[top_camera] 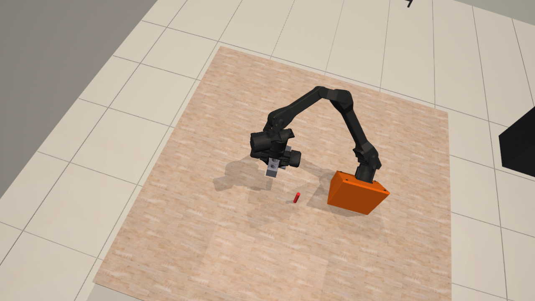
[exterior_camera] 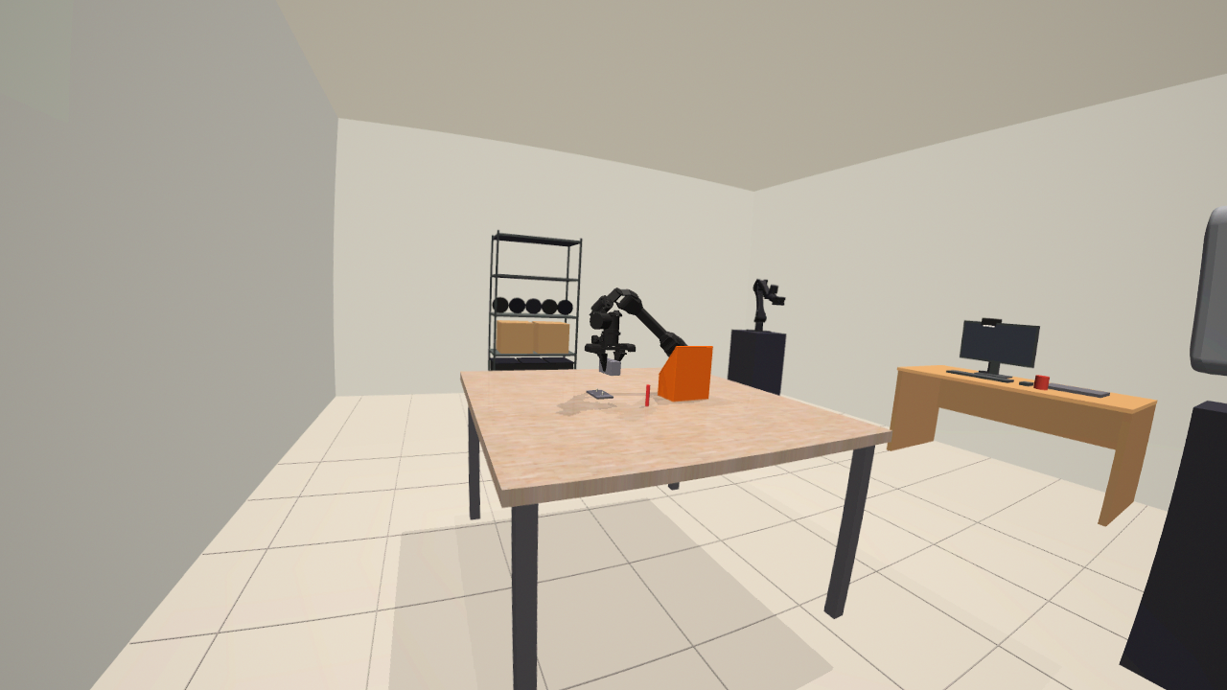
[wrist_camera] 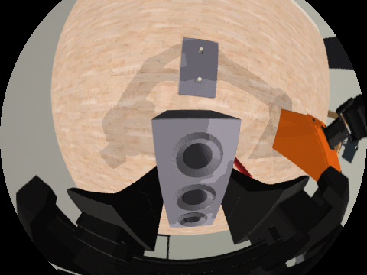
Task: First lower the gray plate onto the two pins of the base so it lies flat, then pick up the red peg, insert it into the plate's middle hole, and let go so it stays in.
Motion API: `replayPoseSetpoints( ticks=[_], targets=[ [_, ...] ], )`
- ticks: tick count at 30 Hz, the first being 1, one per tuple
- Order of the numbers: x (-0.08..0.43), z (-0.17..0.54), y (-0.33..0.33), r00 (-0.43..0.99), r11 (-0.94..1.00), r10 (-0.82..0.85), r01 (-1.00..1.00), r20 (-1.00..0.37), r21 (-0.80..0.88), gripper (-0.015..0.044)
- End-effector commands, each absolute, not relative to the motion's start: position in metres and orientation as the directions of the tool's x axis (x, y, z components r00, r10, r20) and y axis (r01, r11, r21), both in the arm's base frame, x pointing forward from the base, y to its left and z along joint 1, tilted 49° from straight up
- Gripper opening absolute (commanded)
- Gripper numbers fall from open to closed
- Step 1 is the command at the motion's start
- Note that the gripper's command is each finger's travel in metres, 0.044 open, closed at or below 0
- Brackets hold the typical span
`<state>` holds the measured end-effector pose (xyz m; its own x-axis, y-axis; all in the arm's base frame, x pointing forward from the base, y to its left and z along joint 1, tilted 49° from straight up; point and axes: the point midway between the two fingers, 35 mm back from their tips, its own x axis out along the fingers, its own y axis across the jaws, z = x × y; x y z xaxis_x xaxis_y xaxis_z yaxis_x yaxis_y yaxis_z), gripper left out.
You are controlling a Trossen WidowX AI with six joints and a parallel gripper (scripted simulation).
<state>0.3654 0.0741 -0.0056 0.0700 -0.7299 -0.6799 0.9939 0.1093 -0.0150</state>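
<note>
My gripper (exterior_camera: 611,361) (wrist_camera: 189,163) is shut on the gray plate (top_camera: 271,173) (exterior_camera: 613,368) (wrist_camera: 164,153), a thick block with three holes along its length, and holds it level above the table. The flat gray base (exterior_camera: 597,394) (wrist_camera: 189,69) lies on the table with two pale pins standing up, one pin (wrist_camera: 201,50) farther and one pin (wrist_camera: 199,79) nearer in the wrist view. The base shows there beyond the plate's far end. In the top view the arm mostly hides it. The red peg (top_camera: 296,197) (exterior_camera: 647,395) (wrist_camera: 243,167) stands upright on the table, partly hidden in the wrist view.
The orange mount (top_camera: 355,196) (exterior_camera: 688,374) (wrist_camera: 300,141) of my arm stands on the wooden table (top_camera: 209,239) (exterior_camera: 686,437), to the right of the peg in the top and exterior views. A shelf, a desk and another arm on a dark stand are in the background of the exterior view.
</note>
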Motion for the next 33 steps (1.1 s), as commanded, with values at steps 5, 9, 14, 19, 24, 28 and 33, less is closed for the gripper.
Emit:
replayPoseSetpoints(
  ticks=[5, 9, 14, 19, 24, 28, 33],
  targets=[
    [0.368, 0.006, 0.048, 0.074, 0.106, -0.731, 0.994, -0.678, -0.006, 0.0000],
    [0.368, 0.011, 0.036, 0.075, 0.102, -0.731, 0.995, -0.678, -0.001, 0.0000],
    [0.368, 0.017, 0.021, 0.075, 0.097, -0.732, 0.995, -0.677, 0.006, 0.0000],
    [0.367, 0.023, 0.005, 0.075, 0.091, -0.734, 0.996, -0.675, 0.012, 0.0000],
    [0.365, 0.030, -0.010, 0.075, 0.084, -0.737, 0.996, -0.671, 0.019, 0.0000],
    [0.362, 0.034, -0.022, 0.074, 0.079, -0.741, 0.997, -0.668, 0.023, 0.0000],
    [0.359, 0.040, -0.037, 0.073, 0.072, -0.745, 0.997, -0.663, 0.029, 0.0000]
  ],
)
